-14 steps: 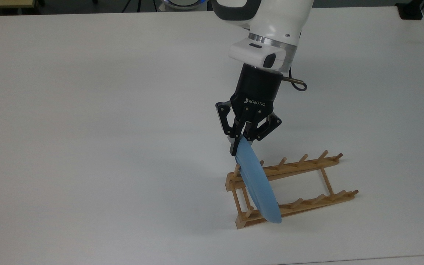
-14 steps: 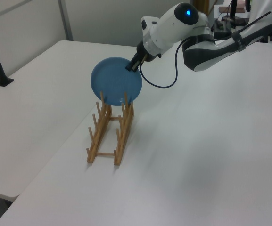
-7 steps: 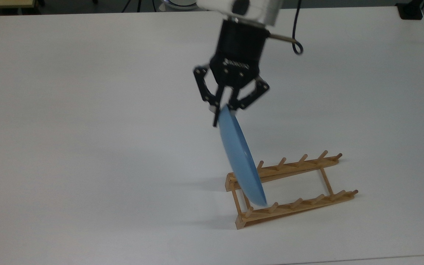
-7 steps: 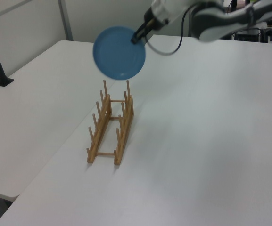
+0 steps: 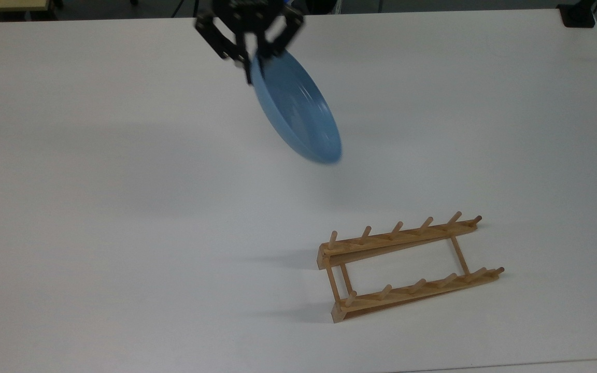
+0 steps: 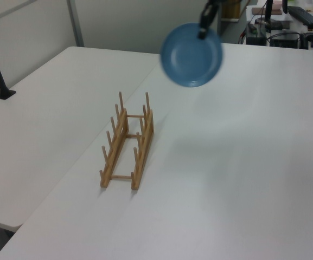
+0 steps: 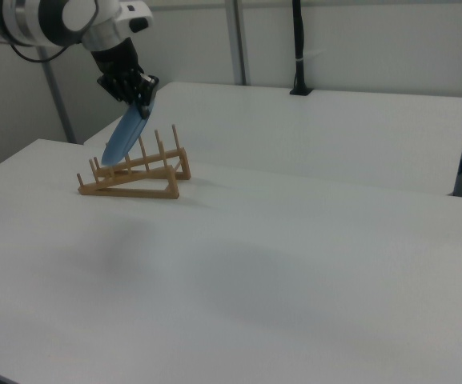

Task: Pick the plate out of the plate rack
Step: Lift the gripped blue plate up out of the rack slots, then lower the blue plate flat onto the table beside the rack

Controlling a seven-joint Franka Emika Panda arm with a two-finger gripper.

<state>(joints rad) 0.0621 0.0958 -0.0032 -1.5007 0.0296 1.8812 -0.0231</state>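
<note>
Plate (image 5: pixel 298 111) hangs tilted above your table (image 5: pixel 96 181), rim pinched by gripper (image 5: pixel 253 57), clear of plate rack (image 5: pixel 407 267).

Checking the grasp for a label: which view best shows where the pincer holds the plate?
The top view: the pincer is shut on the plate's upper rim, fingers visible. The left view shows the plate's round face, but the grasp sits at the frame edge. The right view shows the plate edge-on, overlapping the plate rack.
</note>
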